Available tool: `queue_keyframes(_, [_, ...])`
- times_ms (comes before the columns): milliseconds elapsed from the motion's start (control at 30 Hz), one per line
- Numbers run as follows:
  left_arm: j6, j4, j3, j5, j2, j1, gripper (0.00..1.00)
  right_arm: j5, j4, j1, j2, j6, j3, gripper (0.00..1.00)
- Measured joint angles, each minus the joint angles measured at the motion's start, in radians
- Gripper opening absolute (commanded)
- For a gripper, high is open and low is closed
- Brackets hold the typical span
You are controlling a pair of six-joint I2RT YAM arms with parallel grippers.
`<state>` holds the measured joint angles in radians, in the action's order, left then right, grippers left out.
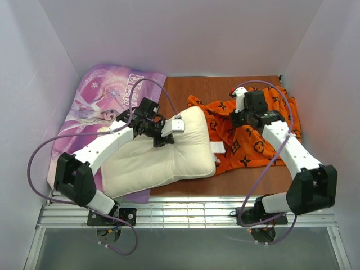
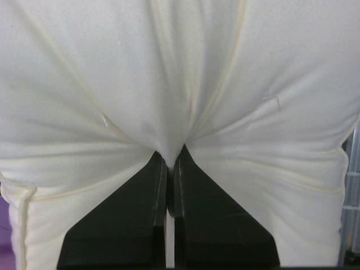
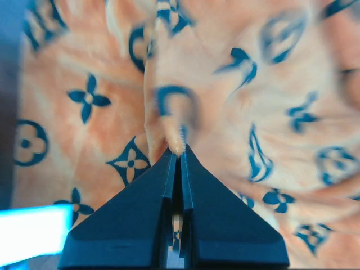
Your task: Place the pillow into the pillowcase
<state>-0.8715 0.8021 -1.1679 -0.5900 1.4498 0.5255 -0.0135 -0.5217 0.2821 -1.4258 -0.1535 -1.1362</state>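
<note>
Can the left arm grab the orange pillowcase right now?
Probably not. The left pincer is shut on the pillow, and the pillowcase lies off to its right, where the right pincer pinches it.

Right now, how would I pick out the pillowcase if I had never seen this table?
On the brown tabletop, look to the right half, where the right gripper pinches a fold. The pillowcase is the crumpled cloth there, beside the cream pillow. It alone is bright orange with dark flower and circle motifs; the purple princess-print fabric lies far left.
</note>
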Motion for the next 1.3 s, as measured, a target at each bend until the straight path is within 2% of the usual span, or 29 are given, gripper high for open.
queue_keyframes(133, [0.0, -0.022, -0.152, -0.029, 0.123, 0.051, 0.0, 0.003, 0.003, -0.018, 0.132, -0.007, 0.0, 0.01])
queue_keyframes(500, [-0.022, -0.007, -0.276, -0.097, 0.456, 0.154, 0.0, -0.03, -0.003, -0.045, 0.162, -0.011, 0.06, 0.01])
queue_keyframes(733, [-0.018, 0.026, -0.488, -0.161, 0.599, 0.218, 0.0, -0.13, -0.003, -0.061, 0.253, -0.053, 0.121, 0.01])
queue_keyframes(1000, [0.051, -0.002, -0.7, -0.222, 0.738, 0.167, 0.0, -0.174, -0.018, -0.073, 0.348, -0.142, 0.245, 0.01])
queue_keyframes(1200, [0.223, -0.162, -0.688, -0.22, 0.74, 0.076, 0.0, -0.165, -0.023, -0.111, 0.371, -0.184, 0.264, 0.01])
queue_keyframes(1300, [0.352, -0.23, -0.732, -0.222, 0.777, 0.034, 0.0, -0.165, -0.018, -0.112, 0.37, -0.2, 0.264, 0.01])
